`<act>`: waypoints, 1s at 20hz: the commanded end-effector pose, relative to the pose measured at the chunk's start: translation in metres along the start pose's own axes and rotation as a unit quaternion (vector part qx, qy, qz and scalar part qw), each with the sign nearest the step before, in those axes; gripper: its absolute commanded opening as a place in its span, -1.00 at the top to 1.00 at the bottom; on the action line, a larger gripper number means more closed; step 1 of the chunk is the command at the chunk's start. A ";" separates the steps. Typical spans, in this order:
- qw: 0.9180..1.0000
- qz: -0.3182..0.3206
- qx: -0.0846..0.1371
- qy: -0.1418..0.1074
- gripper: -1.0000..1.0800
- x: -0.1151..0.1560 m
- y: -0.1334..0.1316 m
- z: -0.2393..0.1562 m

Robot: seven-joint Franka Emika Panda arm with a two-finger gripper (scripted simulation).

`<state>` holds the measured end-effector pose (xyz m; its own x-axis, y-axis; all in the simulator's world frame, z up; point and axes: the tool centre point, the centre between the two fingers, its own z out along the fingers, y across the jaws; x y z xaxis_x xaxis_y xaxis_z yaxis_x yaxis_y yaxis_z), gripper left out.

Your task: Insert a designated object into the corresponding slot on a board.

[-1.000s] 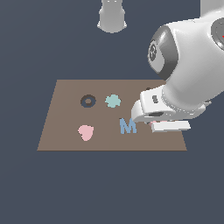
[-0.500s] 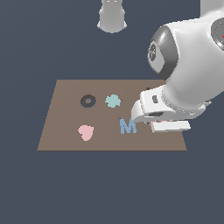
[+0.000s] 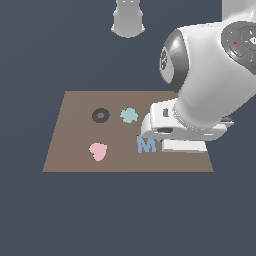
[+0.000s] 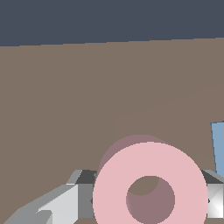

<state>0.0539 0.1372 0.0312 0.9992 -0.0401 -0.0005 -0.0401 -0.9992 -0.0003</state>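
The pink ring [image 4: 150, 192] fills the lower part of the wrist view, just above the brown board [image 4: 87, 109], with its shadow under it. My gripper [image 4: 150, 206] holds it: one grey finger [image 4: 65, 205] is against one side and the other finger [image 4: 214, 201] against the opposite side. In the exterior view the arm's white hand [image 3: 170, 127] hides the ring and the fingers; it hangs low over the board [image 3: 75, 150], just to the exterior view's right of the blue M [image 3: 145, 144]. The dark navy ring-shaped slot [image 3: 100, 115] lies toward the board's far left.
A pink heart [image 3: 98, 151] lies on the board in front of the slot. A teal flower-like shape [image 3: 129, 115] lies beside the slot. The blue M's edge [image 4: 218, 148] shows in the wrist view. A grey pedestal [image 3: 128, 17] stands beyond the board.
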 end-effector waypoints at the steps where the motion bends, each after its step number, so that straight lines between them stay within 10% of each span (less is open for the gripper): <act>1: 0.999 0.032 0.000 0.000 1.00 0.003 0.017 -0.001; 10: 0.980 0.200 0.000 0.000 1.00 0.000 0.102 -0.004; 20: 0.919 0.395 0.000 0.000 1.00 -0.043 0.195 -0.008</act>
<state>0.0112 -0.0452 0.0381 0.7009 -0.7133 -0.0001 -0.7133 -0.7009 0.0007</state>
